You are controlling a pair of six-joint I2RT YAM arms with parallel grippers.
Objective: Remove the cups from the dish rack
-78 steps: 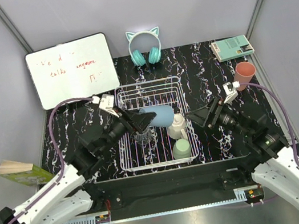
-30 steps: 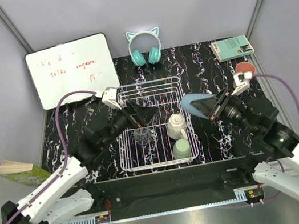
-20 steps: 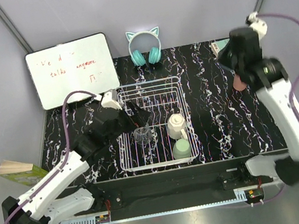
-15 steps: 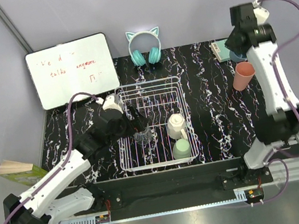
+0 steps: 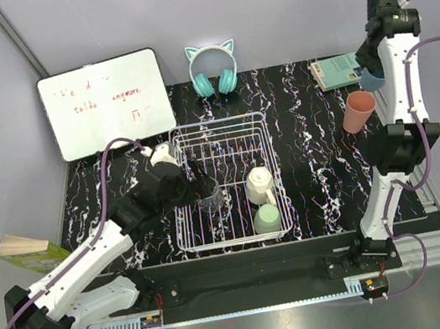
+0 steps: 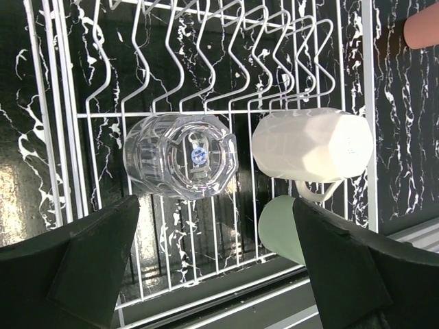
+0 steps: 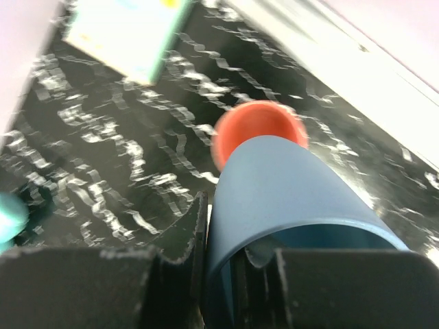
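The dish rack (image 5: 217,121) sits mid-table on the black marbled table (image 5: 305,115) and holds three cups: the cream-white mug (image 5: 258,183) at its right, the sage-green cup (image 5: 267,219) just near of it, and the clear glass (image 5: 210,198) to their left. The left gripper (image 6: 216,205) hangs over the glass, fingers apart. At far right, the right gripper (image 7: 240,260) is clamped on the light blue cup (image 7: 295,192), above the salmon-pink cup (image 5: 358,112) on the table. That wrist view is blurred, and the arm hides most of the blue cup from overhead.
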